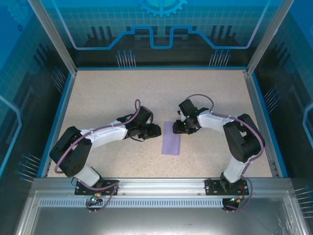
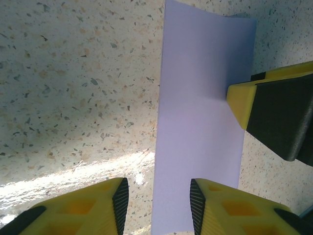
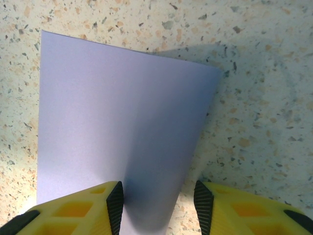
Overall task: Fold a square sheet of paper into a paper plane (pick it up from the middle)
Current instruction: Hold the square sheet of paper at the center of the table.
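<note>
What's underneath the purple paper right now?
The speckled table shows around the lavender paper, so the paper appears to lie directly on it. The paper is opaque: whether a folded layer sits underneath cannot be seen.

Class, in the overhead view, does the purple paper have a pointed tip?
No, the purple paper lies as a plain narrow rectangle with square corners.
</note>
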`<state>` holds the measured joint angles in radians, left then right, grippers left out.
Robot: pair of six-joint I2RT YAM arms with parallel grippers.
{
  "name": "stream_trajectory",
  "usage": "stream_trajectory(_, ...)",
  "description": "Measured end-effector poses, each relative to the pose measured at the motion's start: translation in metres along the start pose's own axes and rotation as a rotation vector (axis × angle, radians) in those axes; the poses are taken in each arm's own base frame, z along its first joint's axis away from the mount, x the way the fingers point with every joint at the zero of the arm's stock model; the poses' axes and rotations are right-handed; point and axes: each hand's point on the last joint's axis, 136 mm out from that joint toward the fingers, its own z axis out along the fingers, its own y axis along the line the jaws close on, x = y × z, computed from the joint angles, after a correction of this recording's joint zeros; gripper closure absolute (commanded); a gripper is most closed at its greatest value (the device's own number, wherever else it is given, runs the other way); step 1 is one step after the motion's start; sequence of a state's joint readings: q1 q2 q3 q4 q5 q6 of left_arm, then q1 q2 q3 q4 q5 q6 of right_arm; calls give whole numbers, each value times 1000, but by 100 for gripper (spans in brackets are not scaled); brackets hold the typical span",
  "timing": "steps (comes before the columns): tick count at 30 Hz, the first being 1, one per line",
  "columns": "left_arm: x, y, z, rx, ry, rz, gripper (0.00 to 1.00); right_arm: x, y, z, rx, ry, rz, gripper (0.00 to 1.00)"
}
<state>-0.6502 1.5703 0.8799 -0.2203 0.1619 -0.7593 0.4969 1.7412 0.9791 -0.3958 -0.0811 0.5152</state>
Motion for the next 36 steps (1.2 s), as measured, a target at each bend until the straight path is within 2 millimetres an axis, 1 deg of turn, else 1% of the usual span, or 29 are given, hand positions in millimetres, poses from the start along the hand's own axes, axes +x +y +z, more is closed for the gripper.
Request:
stream_trajectory(7,5,-1,10,7,30,3,61,0,0,0,1,0,0,54)
stream_trajectory(13,9,-14,22,48,52,13,65,0,0,0,1,0,0,54)
stream_trajectory(20,5,-22,46,72,67,8,71,0,0,0,1,0,0,54)
stream_trajectory(25,3,-29,56,88,75,17,72,0,0,0,1,0,0,54)
stream_trajectory(31,5,-25,65,81,85,15,74,0,0,0,0,-1,0,54)
stream_trajectory(36,6,-23,66,77,87,15,76,0,0,0,0,-1,0,54)
